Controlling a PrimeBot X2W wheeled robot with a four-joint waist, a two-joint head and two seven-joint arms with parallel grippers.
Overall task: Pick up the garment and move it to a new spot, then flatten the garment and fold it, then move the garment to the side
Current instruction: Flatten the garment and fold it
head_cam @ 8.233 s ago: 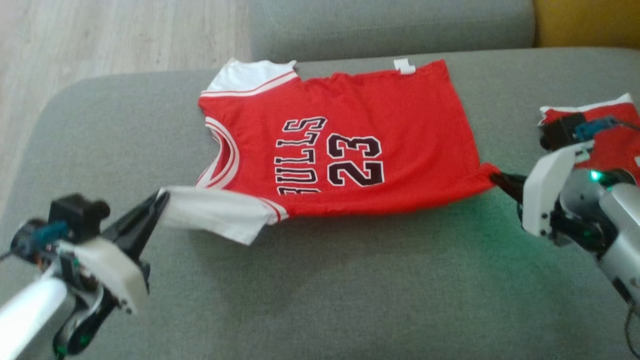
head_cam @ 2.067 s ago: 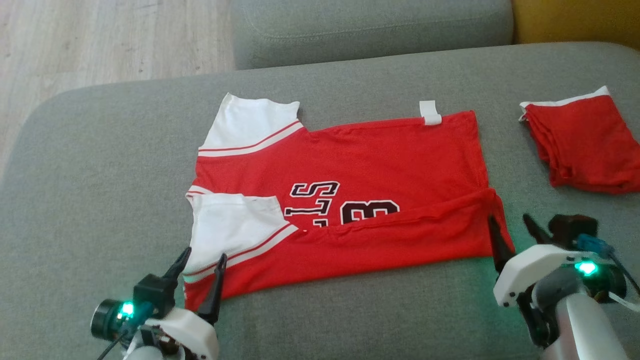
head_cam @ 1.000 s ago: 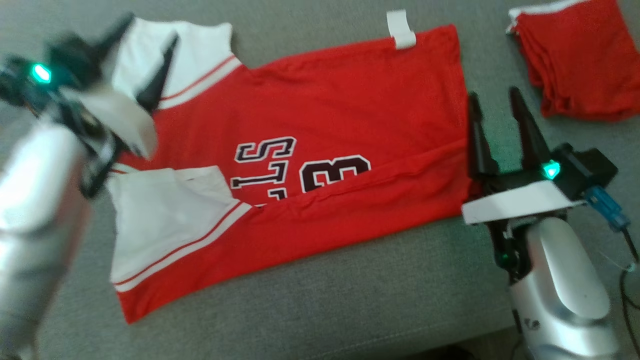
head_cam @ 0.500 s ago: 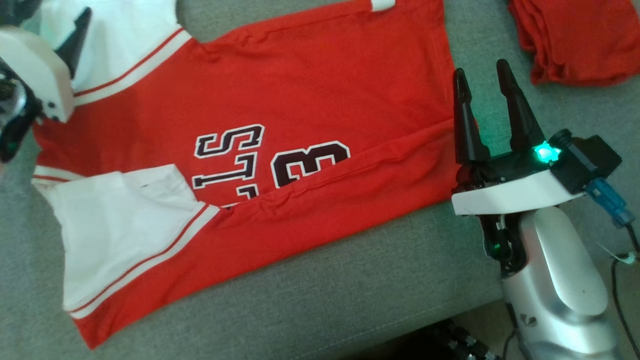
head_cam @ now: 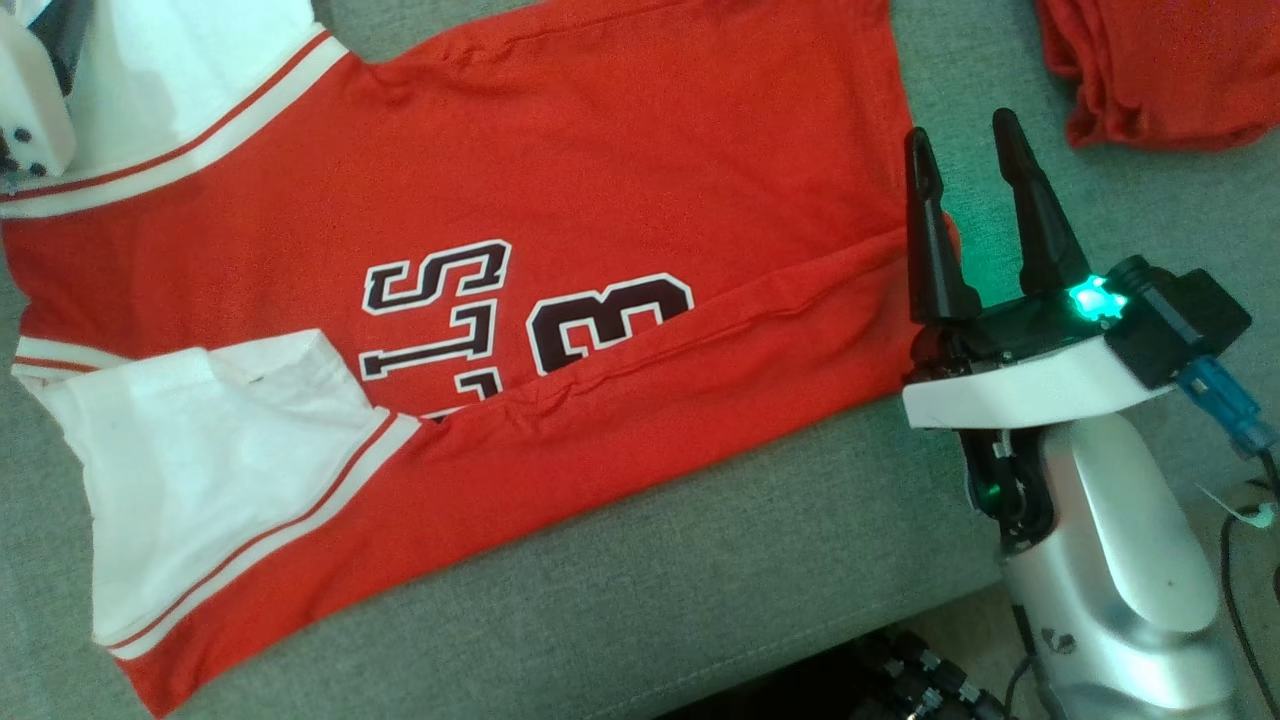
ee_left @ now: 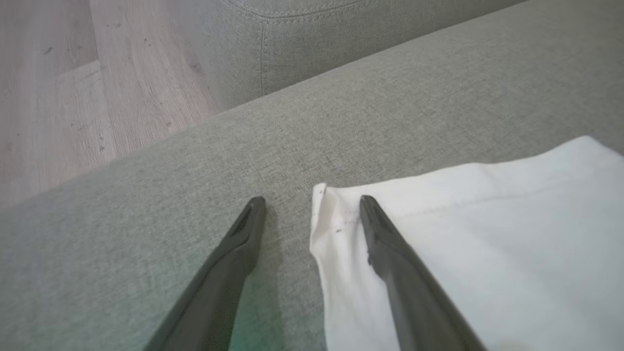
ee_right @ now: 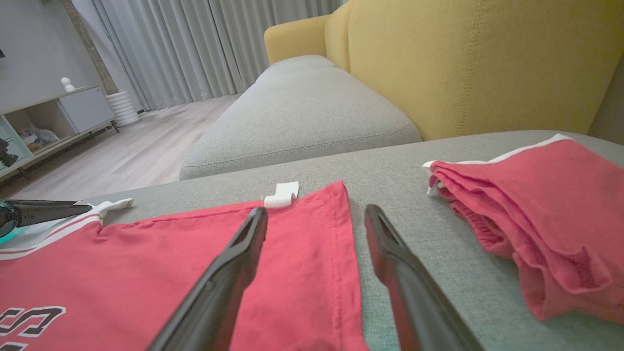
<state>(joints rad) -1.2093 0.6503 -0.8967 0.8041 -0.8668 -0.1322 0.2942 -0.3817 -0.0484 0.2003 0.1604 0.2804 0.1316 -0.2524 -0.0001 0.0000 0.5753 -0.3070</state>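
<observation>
So the jersey (head_cam: 600, 180) is lying spread out on the grey cushion (head_cam: 700, 600), front side up. Its near long edge is folded up over the bottom of the lettering, and the near white sleeve (head_cam: 220, 480) is folded in too.

The right hand (head_cam: 960, 127) is sitting at the hem end of the jersey, fingers spread wide with nothing between them. From its wrist cam the hem edge runs right up the gap: one finger is over red cloth, the other over bare cushion. I can't tell if either tip is actually touching anything. The little white tag (ee_right: 285, 192) is just past the finger on the cloth side.

The left hand (ee_left: 312, 200) is up at the far sleeve, also wide open and empty. The sleeve's corner lies in the gap between the fingers. One finger is over the white fabric, the other is over plain cushion.

A folded pile of red shorts (head_cam: 1160, 70) sits off to the right, apart from the jersey and a bit beyond the right hand. There's wood floor (ee_left: 73, 73) past the cushion's edge.
</observation>
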